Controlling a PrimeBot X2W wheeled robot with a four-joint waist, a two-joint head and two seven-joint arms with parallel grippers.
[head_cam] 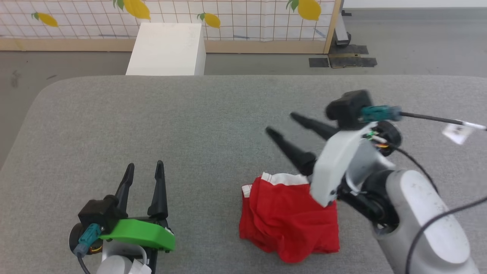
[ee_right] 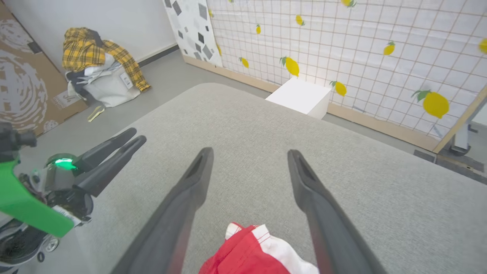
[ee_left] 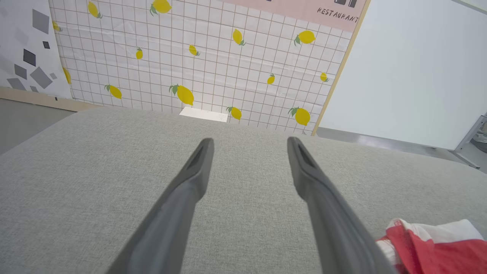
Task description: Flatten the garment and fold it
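The garment [head_cam: 289, 215] is a crumpled red heap with white trim, lying on the grey cushioned surface [head_cam: 198, 121] near its front edge, right of centre. My right gripper [head_cam: 282, 123] hovers open just above and beyond the heap, fingers pointing up-left, nothing between them. In the right wrist view the garment [ee_right: 251, 253] lies below the spread fingers of the right gripper [ee_right: 249, 152]. My left gripper [head_cam: 145, 166] stands open at the lower left, well apart from the cloth. In the left wrist view the left gripper [ee_left: 249, 141] is empty, and the garment [ee_left: 433, 245] shows at the lower right corner.
A white box [head_cam: 167, 47] stands on the floor beyond the surface's far edge, before a lemon-print panel [head_cam: 228, 15]. A pile of clothes [ee_right: 101, 64] lies on the floor at the far left. A cable [head_cam: 437, 120] runs off the right wrist.
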